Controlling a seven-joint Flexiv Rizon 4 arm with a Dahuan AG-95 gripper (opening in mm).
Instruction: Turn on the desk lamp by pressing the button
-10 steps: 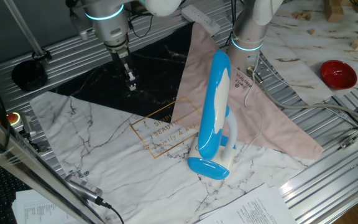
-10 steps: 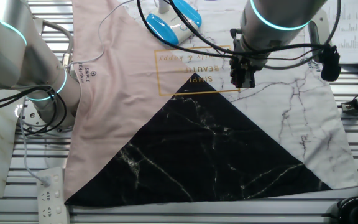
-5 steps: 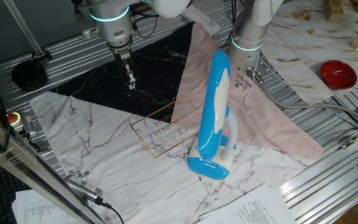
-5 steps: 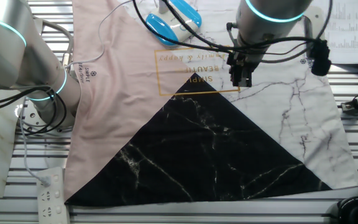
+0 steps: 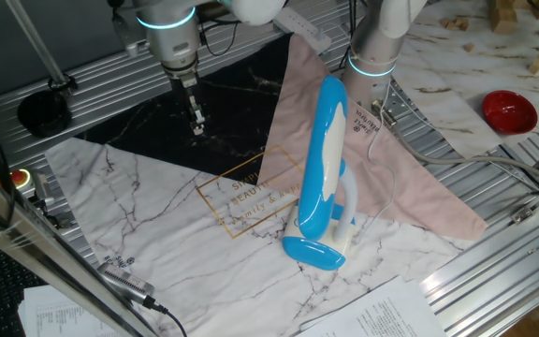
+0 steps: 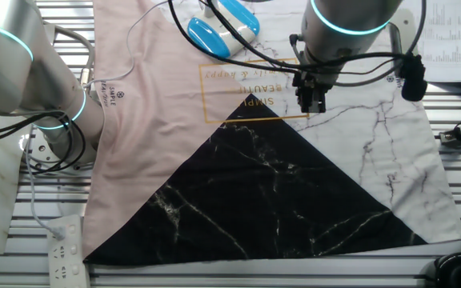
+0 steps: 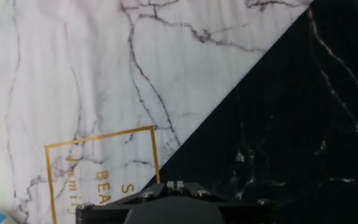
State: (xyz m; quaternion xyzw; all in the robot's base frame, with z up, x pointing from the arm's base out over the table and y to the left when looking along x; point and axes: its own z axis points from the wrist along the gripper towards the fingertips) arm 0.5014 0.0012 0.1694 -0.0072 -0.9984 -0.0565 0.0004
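The desk lamp lies folded on the marble-print cloth, its blue head sloping up from the oval blue base over the white neck. In the other fixed view the desk lamp sits at the top edge. I cannot make out its button. My gripper hangs above the cloth where the black and white areas meet, well to the left of the lamp, touching nothing. In the hand view its fingertips press together, so it is shut and empty.
A second robot arm stands beside the pink cloth just behind the lamp. A red bowl sits at the far right. Papers lie at the front edge, and a power strip lies beside the cloth.
The wrist has shifted and turned slightly above the cloth. The fingertips stay almost where they were. The lamp has not moved.
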